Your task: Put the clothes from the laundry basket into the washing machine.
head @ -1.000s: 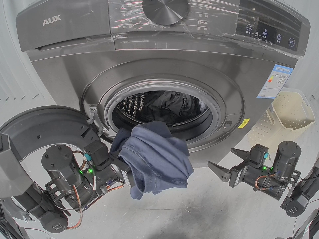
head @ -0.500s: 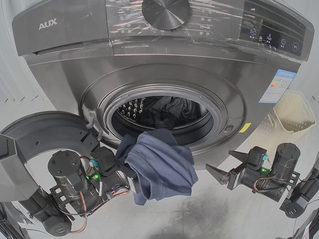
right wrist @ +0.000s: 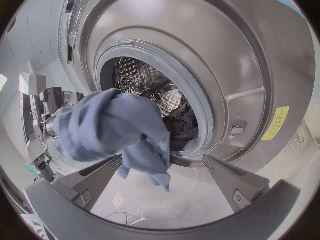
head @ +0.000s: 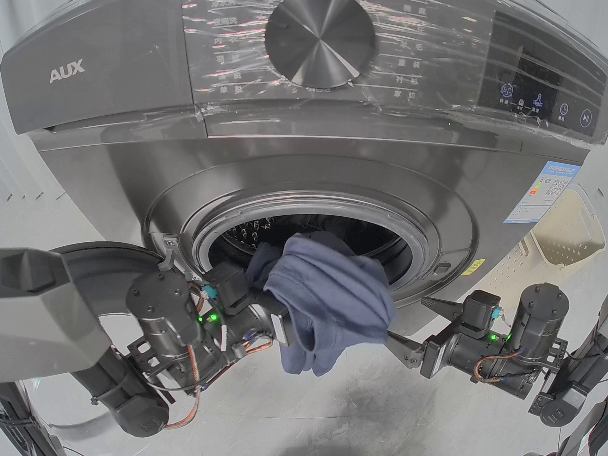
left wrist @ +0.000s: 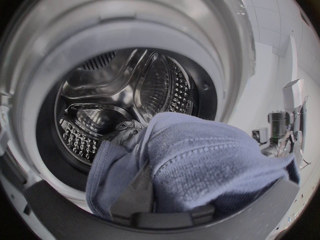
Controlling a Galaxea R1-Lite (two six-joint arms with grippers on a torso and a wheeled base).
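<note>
My left gripper (head: 286, 325) is shut on a blue garment (head: 332, 292), held at the lower rim of the washing machine's round opening (head: 228, 223). The cloth drapes over the fingers and hangs down in front of the rim. In the left wrist view the blue garment (left wrist: 200, 164) bulges just before the steel drum (left wrist: 150, 84). Dark clothes (right wrist: 181, 117) lie inside the drum. My right gripper (head: 419, 329) stands open and holds nothing, low and to the right of the opening, close to the hanging cloth.
The machine's door (head: 57, 299) is swung open on the left, beside my left arm. A cream laundry basket (head: 570, 229) stands on the floor to the right of the machine. Grey floor (head: 380, 413) lies below both arms.
The head view has shifted closer to the machine. My left gripper has carried the blue garment a short way across and slightly down, still at the lower rim of the opening. The right gripper stays open.
</note>
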